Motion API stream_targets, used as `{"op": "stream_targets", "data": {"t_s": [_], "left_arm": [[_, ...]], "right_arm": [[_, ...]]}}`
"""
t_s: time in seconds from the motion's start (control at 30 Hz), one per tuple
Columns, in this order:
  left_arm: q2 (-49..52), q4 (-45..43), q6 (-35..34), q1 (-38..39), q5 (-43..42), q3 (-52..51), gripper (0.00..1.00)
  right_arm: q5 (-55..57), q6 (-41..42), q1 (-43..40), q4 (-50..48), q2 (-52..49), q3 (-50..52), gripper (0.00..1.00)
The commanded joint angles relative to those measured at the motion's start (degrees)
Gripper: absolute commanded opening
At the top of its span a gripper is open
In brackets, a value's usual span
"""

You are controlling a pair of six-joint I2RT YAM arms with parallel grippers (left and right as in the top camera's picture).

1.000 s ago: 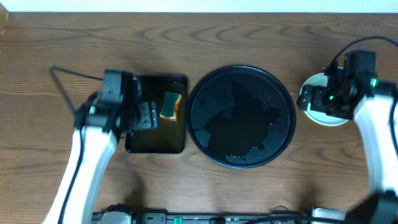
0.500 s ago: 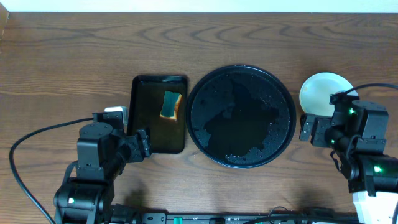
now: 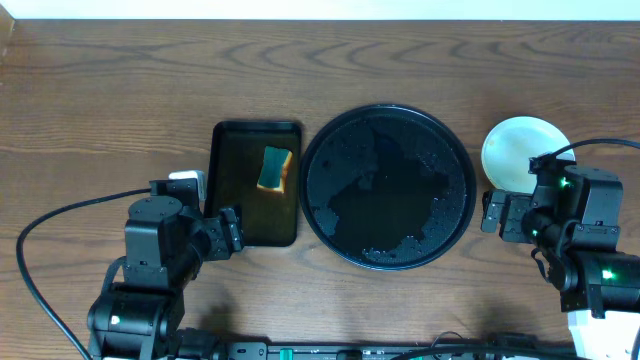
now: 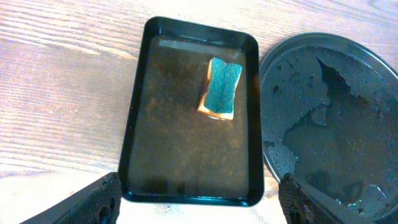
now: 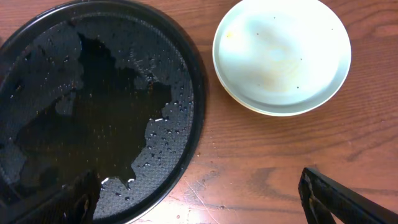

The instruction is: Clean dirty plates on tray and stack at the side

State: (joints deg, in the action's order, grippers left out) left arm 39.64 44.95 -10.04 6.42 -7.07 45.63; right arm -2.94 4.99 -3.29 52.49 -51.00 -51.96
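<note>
A wooden table fills nearly all of my overhead feed. It is dark brown, with long wavy grain running left to right. Along its far edge I see a thin pale strip, white and featureless, and I cannot tell whether it is wall or floor. The light is soft and even, and I see no hard shadows on the wood. On my left wrist feed the boards look paler and greyish toward the left, while on the right wrist feed they look a warmer reddish brown.
</note>
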Motion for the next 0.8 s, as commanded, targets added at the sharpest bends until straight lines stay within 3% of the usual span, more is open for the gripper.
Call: {"op": "stream_targets", "data": {"t_s": [0.0,0.43,0.77], "left_arm": [[0.1,0.0,1.2,-0.2,0.7,-0.3,0.81],[0.1,-0.1,1.2,-0.2,0.7,-0.3,0.81],[0.1,0.0,1.2,-0.2,0.7,-0.3,0.81]], "right_arm": [[0.5,0.5,0.5,0.0,0.0,0.3,0.99],[1.4,-2.1,0.5,-1.2,8.4,3.0,0.99],[-2.0,-2.1,3.4,-32.1,32.5,27.5,0.99]]}}
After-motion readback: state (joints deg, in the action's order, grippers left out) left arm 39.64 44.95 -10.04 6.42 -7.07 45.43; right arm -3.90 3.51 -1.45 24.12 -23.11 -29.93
